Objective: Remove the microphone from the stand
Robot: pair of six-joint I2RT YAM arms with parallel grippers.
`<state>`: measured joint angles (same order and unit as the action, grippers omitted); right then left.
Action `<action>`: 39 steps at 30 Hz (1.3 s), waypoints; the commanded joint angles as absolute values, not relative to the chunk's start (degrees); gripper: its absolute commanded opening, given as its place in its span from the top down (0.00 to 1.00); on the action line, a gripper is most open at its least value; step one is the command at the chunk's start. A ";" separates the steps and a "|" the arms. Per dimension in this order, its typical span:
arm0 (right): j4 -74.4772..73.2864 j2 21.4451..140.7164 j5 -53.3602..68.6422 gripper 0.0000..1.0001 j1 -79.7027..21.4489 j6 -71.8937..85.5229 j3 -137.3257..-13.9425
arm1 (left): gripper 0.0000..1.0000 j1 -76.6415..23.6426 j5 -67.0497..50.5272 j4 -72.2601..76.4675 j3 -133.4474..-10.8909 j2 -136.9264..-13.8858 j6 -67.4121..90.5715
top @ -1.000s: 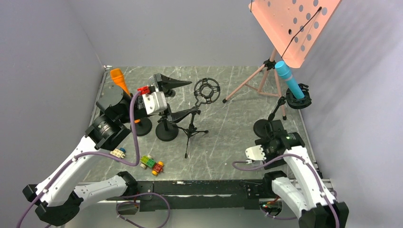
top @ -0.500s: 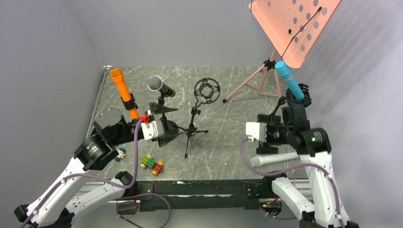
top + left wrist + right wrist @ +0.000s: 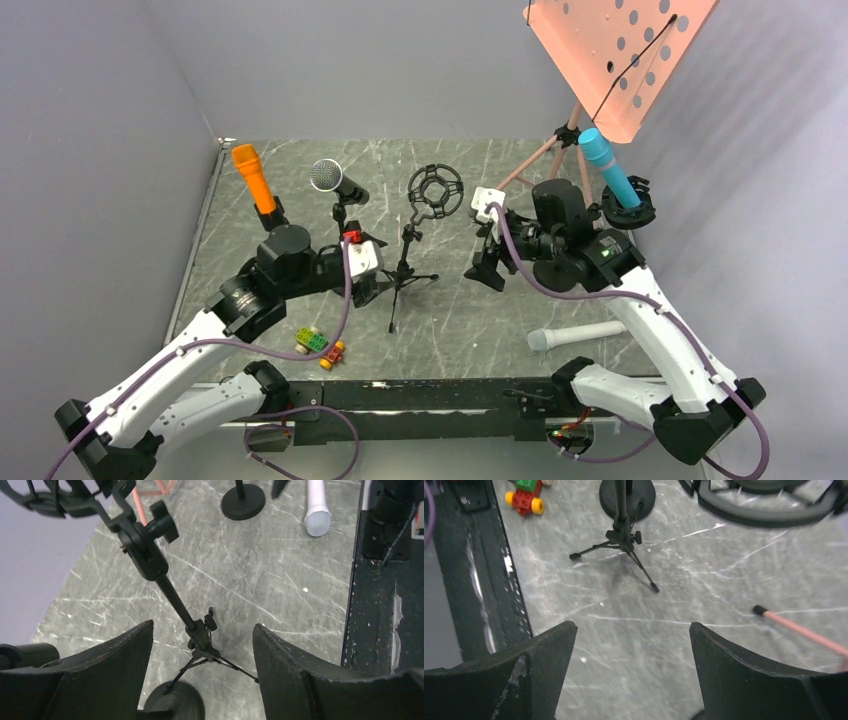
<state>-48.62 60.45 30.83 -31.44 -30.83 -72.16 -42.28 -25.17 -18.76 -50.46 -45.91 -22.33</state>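
An orange microphone (image 3: 252,178) stands in a stand at the back left. A silver-headed black microphone (image 3: 335,180) sits in the stand beside it. A blue microphone (image 3: 608,168) sits in a stand at the right. A white microphone (image 3: 580,333) lies flat on the table at the front right and also shows in the left wrist view (image 3: 317,510). My left gripper (image 3: 375,285) is open and empty, its fingers either side of the tripod stand (image 3: 197,635) with the empty shock mount (image 3: 436,190). My right gripper (image 3: 487,265) is open and empty above the table's middle.
A pink music stand (image 3: 615,50) on a tripod fills the back right; one of its legs shows in the right wrist view (image 3: 804,632). Toy brick cars (image 3: 320,345) lie at the front left. Round stand bases (image 3: 243,502) sit on the table. Grey walls close in left, back and right.
My left gripper has moved from beside the orange microphone down to the tripod stand. My right arm has swung up and left to the middle, uncovering the white microphone.
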 commanded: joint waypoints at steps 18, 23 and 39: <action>-26.38 60.36 33.38 0.17 -30.50 -2.24 -55.49 | 0.62 -41.90 -23.97 -0.44 -56.60 -62.04 -13.82; -25.73 65.21 36.33 0.12 -29.80 -0.43 -56.03 | 1.00 -41.89 -23.05 1.42 -58.66 -65.51 -8.51; -19.36 83.06 52.98 0.00 -15.65 28.05 -60.03 | 1.00 -41.84 -0.76 6.10 -69.67 -75.56 10.52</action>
<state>-23.27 81.17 45.69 -16.71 19.33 -57.17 -41.69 -6.02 -0.23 -64.88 -75.44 5.45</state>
